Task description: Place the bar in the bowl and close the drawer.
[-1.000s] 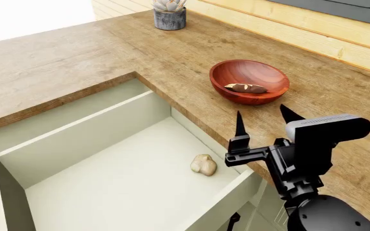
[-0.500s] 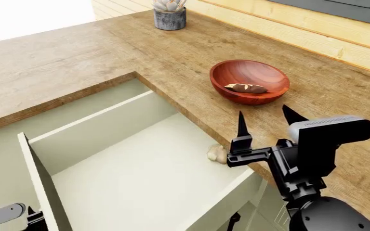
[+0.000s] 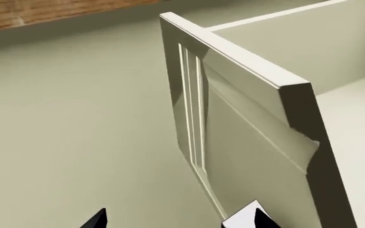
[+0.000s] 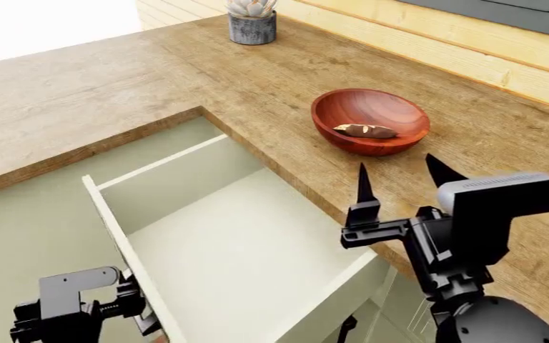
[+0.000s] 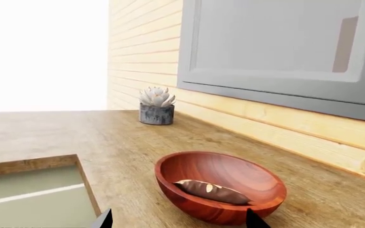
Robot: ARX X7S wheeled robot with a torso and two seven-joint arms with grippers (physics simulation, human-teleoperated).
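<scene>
From the head, the bar [image 4: 364, 131] lies in the bowl [image 4: 370, 120] while the drawer [image 4: 246, 250] stands open, the left gripper [image 4: 146, 314] against its front panel; both wrist views show each gripper's fingers apart, the right gripper [image 4: 400, 179] empty.

Bright, even render, sharp throughout, no blur. Blown-out white glare at far left beyond the tabletop [image 4: 255, 93]. Soft shadows only; mild gloss on the bowl [image 4: 370, 120].

Wooden countertop [image 4: 112, 93] ran under a pale plank wall [image 5: 144, 52]; grey window frame [image 5: 277, 52] at 1 o'clock, bright glare at 11.
</scene>
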